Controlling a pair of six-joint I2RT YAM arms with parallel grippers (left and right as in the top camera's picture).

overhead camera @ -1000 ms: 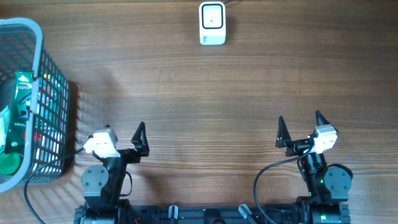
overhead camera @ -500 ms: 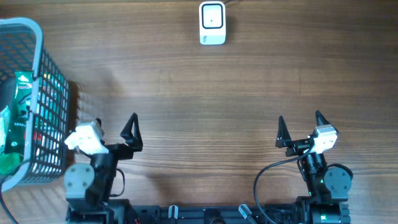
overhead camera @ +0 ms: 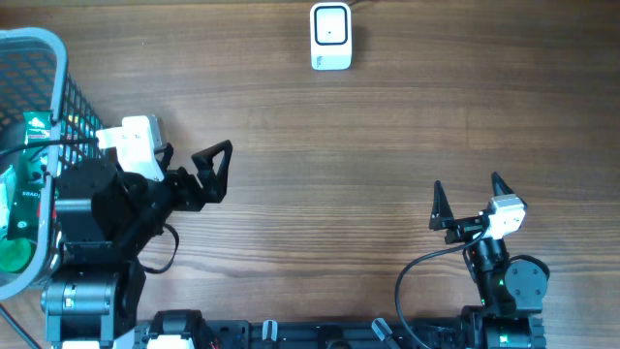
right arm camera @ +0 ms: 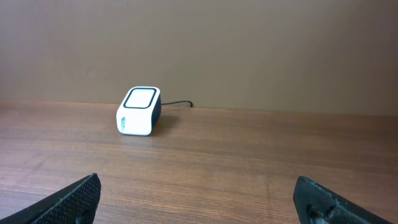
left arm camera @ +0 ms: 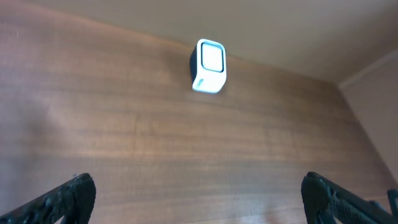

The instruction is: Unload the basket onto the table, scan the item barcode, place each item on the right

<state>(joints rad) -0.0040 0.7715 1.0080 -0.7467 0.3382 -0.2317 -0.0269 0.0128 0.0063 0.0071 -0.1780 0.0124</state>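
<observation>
A brown wood-grain table (overhead camera: 339, 145) carries a small white box-shaped barcode scanner with dark sides (overhead camera: 330, 37) at its far edge, near the middle. From the right wrist view a thin dark cable (right arm camera: 179, 104) leaves the back of the scanner toward the wall. The scanner's pale window faces up and nothing lies on or beside it.

A grey plastic mesh basket (overhead camera: 60, 68) stands at the far left of the table, cut off by the picture's edge. Inside it a green-and-white flat packet (overhead camera: 27, 165) stands upright against the right side, with a round green piece (overhead camera: 12, 254) below it and something red showing through the mesh. The packet is inside the basket, well apart from the scanner and touched by neither arm.

The left pincer (overhead camera: 213, 167) hangs over the table just right of the basket. Its black fingers (left arm camera: 68, 196) are spread wide and hold nothing, and the scanner sits between them far ahead in its wrist view.

The right pincer (overhead camera: 467, 184) sits low at the near right, also spread wide and empty. Its two dark fingertips (right arm camera: 78, 194) frame the bare table, with the scanner far off to the left.
</observation>
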